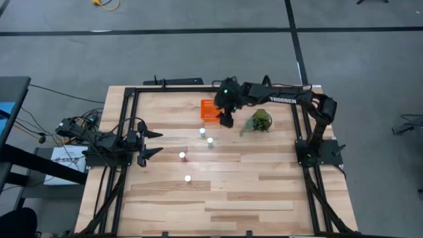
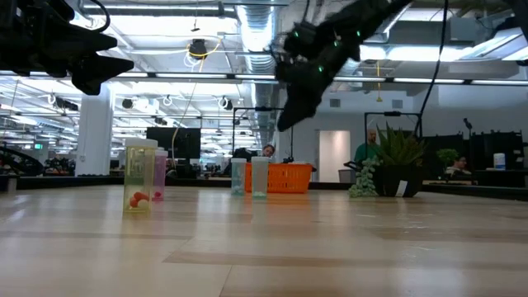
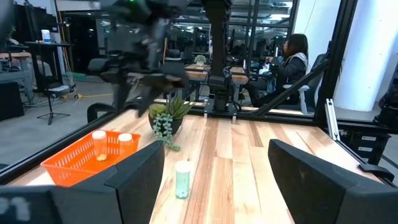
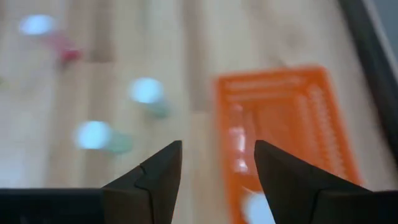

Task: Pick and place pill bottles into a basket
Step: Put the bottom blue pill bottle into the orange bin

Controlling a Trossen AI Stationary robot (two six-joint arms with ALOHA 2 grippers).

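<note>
The orange basket (image 1: 210, 110) stands at the table's far middle and holds two white-capped pill bottles (image 3: 99, 139). Several more pill bottles stand upright on the wood nearer the front: two close together (image 1: 203, 133) (image 1: 211, 141), one farther left (image 1: 182, 156) and one nearest (image 1: 188, 178). My right gripper (image 1: 227, 119) is open and empty, raised above the table (image 2: 289, 115) just right of the basket's near corner; its wrist view looks down on the basket (image 4: 286, 137) and three bottles (image 4: 147, 93) on the wood. My left gripper (image 1: 149, 142) is open and empty at the table's left.
A green leafy plant in a pot (image 1: 260, 121) stands just right of my right gripper. A black frame (image 1: 125, 99) runs along the table's edges. People sit in the room beyond the table (image 3: 292, 59). Bare wood lies toward the near edge (image 1: 231, 205).
</note>
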